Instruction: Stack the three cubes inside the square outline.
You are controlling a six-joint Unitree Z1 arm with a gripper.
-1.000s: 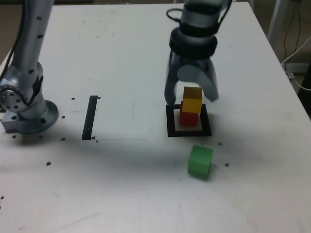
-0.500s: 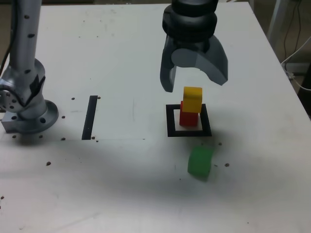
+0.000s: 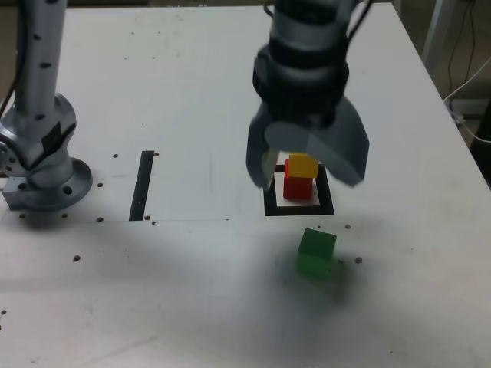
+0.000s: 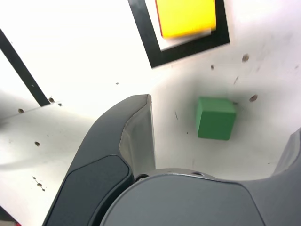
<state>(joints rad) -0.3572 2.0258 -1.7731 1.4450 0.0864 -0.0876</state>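
The yellow cube (image 3: 302,165) rests on the red cube (image 3: 298,186) inside the black square outline (image 3: 298,208). From the wrist view the yellow cube (image 4: 186,17) fills the outline (image 4: 146,42) and hides the red one. The green cube (image 3: 316,252) lies on the table just in front of the outline, also seen as the green cube (image 4: 215,117) between the fingers in the wrist view. My gripper (image 3: 307,167) hangs open above the stack, nearer the camera, holding nothing. One finger (image 4: 134,136) shows wide apart from the other.
The arm's base (image 3: 42,172) stands at the exterior view's left. A straight black tape strip (image 3: 143,185) lies between the base and the outline. Small dark specks dot the white table (image 3: 153,291). A cable hangs off the table's right edge (image 3: 468,84).
The gripper rose off the stack, then moved toward the camera over the outline's front. The stack and the green cube stayed put.
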